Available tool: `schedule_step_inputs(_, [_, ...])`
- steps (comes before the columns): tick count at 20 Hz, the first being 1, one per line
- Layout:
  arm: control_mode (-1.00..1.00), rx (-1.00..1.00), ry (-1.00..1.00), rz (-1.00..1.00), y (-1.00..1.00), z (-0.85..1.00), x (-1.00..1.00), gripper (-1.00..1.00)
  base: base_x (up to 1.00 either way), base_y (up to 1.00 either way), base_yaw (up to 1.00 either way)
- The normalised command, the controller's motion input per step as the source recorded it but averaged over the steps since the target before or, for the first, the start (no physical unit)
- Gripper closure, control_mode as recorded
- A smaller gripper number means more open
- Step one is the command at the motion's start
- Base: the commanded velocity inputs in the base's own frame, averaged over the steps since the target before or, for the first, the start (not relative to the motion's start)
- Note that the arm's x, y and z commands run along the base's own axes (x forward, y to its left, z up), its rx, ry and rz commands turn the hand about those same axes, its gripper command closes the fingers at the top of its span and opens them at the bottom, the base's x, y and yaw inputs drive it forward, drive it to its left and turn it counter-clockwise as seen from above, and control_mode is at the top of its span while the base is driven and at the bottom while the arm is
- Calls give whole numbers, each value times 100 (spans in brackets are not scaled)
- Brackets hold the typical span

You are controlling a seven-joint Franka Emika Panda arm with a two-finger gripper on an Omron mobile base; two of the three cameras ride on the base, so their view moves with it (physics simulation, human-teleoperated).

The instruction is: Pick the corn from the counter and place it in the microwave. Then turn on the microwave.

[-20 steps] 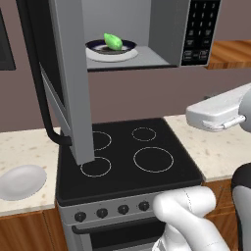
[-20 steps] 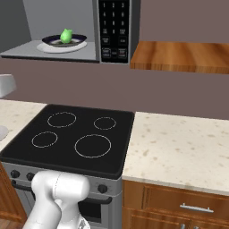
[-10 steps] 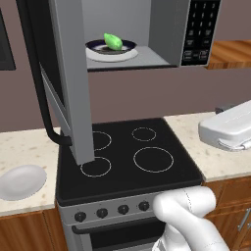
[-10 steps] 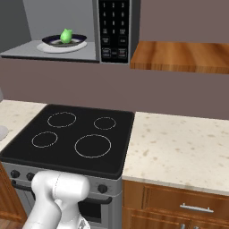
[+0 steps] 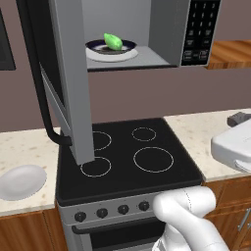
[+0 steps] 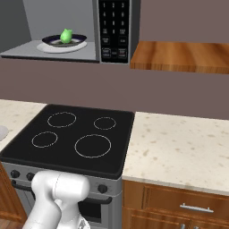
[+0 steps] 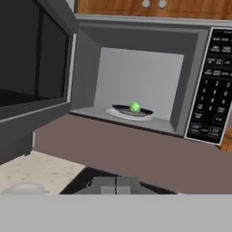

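Countertop (image 6: 179, 147) in speckled beige is seen beside the black stovetop (image 6: 76, 136); green corn (image 5: 113, 41) is seated on the microwave (image 5: 162, 34) plate (image 5: 128, 48); gripper (image 7: 116, 183) is shut, empty.

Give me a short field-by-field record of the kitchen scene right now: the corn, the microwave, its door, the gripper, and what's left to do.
corn: small bright green cob, lying on the dark plate inside the microwave
microwave: grey metal box above the black glass stovetop, black keypad at right
door: dark-windowed door swung wide open
gripper: shut, holding nothing
counter: beige speckled worktop, white plate left of stovetop
remaining: close door, turn microwave on
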Motion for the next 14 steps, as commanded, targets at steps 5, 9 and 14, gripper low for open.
schedule_step_inputs(5, [-100, 0, -9, 4, 11, 0, -24, 100, 0, 0, 0])
schedule_step_inputs(9, [-100, 0, -9, 3, 13, 0, -22, 100, 0, 0, 0])
schedule_step_inputs(14, [-100, 0, -8, 2, 8, 0, -24, 100, 0, 0, 0])
